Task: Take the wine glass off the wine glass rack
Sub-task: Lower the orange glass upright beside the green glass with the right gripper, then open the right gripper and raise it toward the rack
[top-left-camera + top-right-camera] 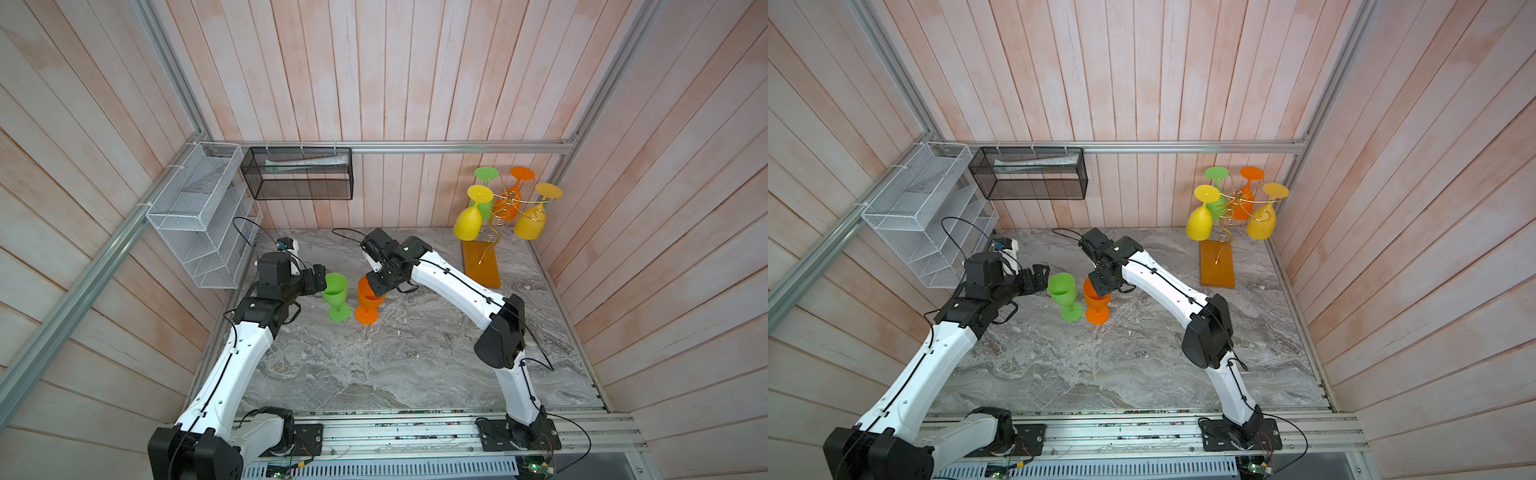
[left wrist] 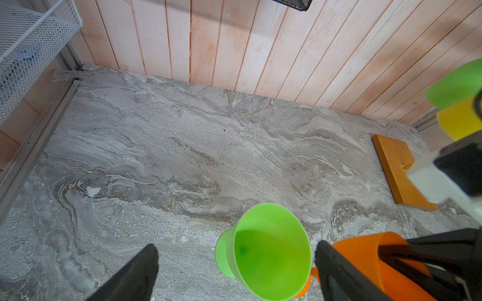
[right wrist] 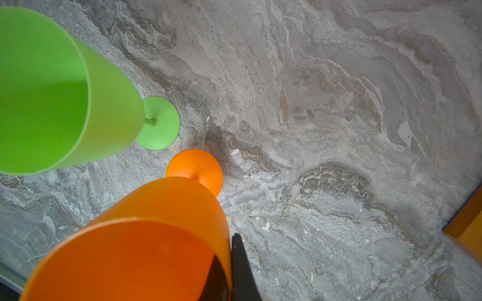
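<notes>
Locate the left gripper (image 1: 321,279) toward the left edge of the desk (image 1: 374,365). Its jaws stand wide apart and grip nothing. The green wine glass (image 1: 335,286) stands upright just ahead of them; in the left wrist view it sits partly between the fingers (image 2: 135,271).

Just right of it, find the orange wine glass (image 1: 368,301), off the rack and leaning slightly. You cannot tell whether its foot sits flat on the desk. The right gripper (image 3: 230,271) is clamped on its rim, one finger inside the bowl and one outside.

At the far right corner, the wine glass rack (image 1: 482,266) stands on its wooden base, well apart from both grippers. Four hanging glasses (image 1: 468,224) sit upside down on its arms.
</notes>
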Action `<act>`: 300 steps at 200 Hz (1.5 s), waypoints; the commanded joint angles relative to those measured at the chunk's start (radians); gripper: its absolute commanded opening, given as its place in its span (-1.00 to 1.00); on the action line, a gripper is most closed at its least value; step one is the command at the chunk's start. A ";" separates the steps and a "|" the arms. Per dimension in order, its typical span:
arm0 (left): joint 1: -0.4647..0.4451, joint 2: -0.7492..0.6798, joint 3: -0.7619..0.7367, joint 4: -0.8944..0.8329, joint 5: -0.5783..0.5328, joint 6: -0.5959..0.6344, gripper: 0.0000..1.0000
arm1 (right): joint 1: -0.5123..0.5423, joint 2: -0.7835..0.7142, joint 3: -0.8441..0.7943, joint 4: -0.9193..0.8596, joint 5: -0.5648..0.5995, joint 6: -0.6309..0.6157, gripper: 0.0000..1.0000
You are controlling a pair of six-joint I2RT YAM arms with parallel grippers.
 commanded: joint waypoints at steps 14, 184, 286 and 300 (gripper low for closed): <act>0.010 -0.035 -0.023 0.039 0.015 0.022 0.90 | 0.008 0.054 0.059 -0.071 0.037 -0.013 -1.00; 0.016 -0.078 -0.050 0.061 -0.012 0.029 0.93 | 0.008 0.064 0.129 -0.057 0.116 -0.030 -0.39; 0.013 -0.116 -0.080 0.104 0.070 0.057 0.99 | -0.031 -0.294 -0.063 0.191 0.310 -0.009 0.10; 0.012 -0.119 -0.084 0.112 0.084 0.057 0.99 | -0.075 -0.372 -0.141 0.265 0.296 0.015 0.10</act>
